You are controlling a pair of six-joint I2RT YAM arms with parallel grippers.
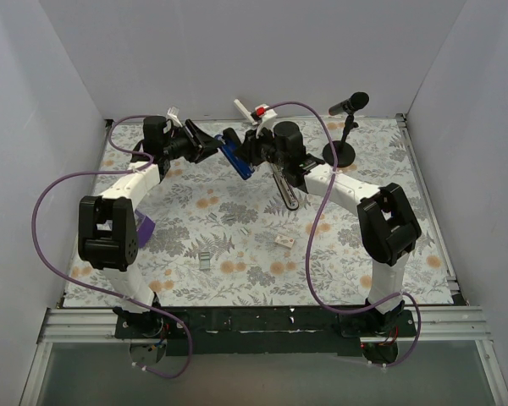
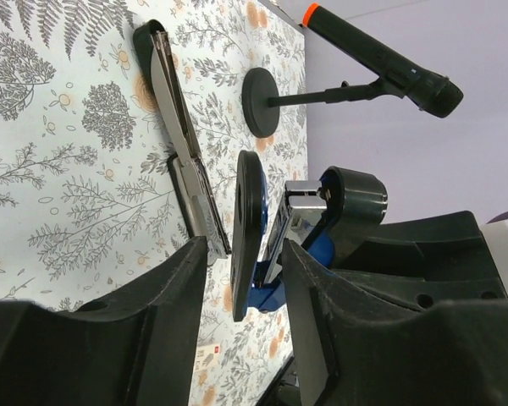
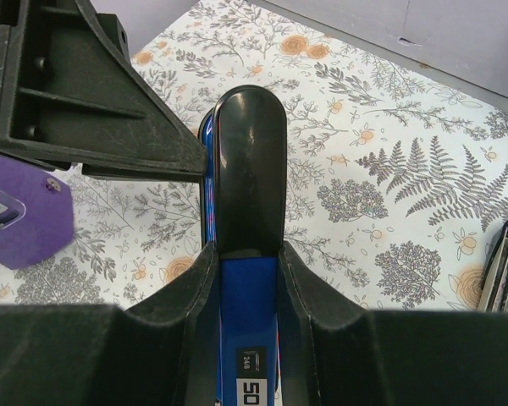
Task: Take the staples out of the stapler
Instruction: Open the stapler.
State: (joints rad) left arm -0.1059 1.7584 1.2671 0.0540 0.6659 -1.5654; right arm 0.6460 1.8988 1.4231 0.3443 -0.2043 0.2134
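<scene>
The stapler is spread open above the table's back middle. My right gripper is shut on its blue-and-black arm, which shows as a blue bar in the top view. The silver staple channel and the black base are up beside that arm, toward my left gripper. My left gripper straddles the stapler's long black base. A gap shows on each side of the base, so the jaws are open, and both black fingers stand clear of it.
A black microphone on a round stand is at the back right, well to the right of the stapler. A purple block lies by the left arm. A small white card and a small grey piece lie mid-table.
</scene>
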